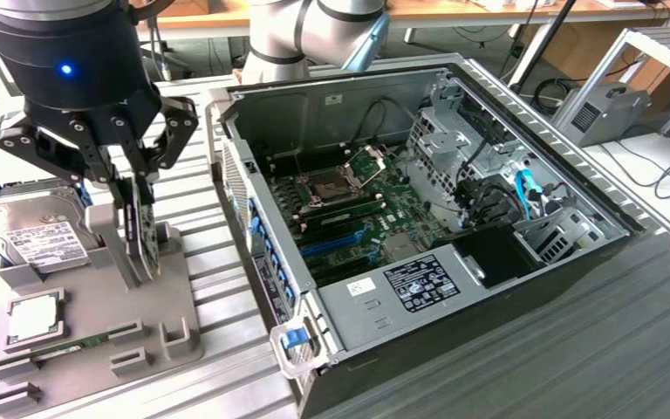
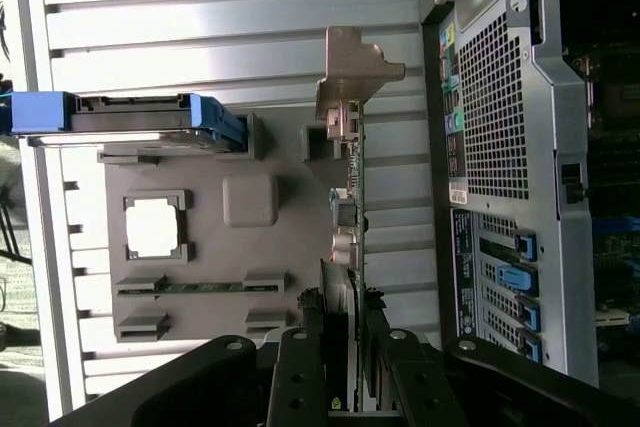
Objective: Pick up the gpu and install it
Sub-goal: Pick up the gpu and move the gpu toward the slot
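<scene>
The gpu stands edge-on in the grey parts holder, a thin dark card to the exterior view's left of the open computer case. My gripper hangs straight above it, fingers down either side, shut on the card's top edge. In the wrist view the gpu runs as a thin green line from its silver bracket to my gripper. I cannot tell whether its lower edge has left the holder's slot. The case's motherboard slots lie bare.
On the same holder sit a silver hard drive, a CPU and a RAM stick. The case's perforated rear panel stands close beside the holder. Ribbed metal table surface surrounds both.
</scene>
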`<state>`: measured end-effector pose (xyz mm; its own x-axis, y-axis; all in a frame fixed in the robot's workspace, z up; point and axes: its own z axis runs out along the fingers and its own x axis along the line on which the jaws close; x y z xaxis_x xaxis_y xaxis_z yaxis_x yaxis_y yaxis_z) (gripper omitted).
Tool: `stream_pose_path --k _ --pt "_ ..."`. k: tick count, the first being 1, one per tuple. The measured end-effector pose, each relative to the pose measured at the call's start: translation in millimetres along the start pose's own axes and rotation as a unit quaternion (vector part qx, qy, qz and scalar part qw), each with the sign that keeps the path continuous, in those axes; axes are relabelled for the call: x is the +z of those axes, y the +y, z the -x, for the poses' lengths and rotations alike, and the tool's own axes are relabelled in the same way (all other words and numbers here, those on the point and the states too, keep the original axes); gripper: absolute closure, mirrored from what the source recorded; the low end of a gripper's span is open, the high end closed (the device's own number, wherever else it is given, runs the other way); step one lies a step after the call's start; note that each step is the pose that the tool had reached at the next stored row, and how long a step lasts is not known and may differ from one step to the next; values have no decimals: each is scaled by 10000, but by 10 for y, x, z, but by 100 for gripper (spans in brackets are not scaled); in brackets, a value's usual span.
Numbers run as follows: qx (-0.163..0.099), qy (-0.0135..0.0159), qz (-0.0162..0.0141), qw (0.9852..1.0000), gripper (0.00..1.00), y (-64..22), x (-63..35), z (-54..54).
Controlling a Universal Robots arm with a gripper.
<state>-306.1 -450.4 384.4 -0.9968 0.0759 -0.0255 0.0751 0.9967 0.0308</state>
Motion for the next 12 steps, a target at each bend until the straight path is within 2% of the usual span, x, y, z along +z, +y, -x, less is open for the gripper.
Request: stream_pose_path --k 12 --pt "0 0 0 10000 74 1 -31 1"
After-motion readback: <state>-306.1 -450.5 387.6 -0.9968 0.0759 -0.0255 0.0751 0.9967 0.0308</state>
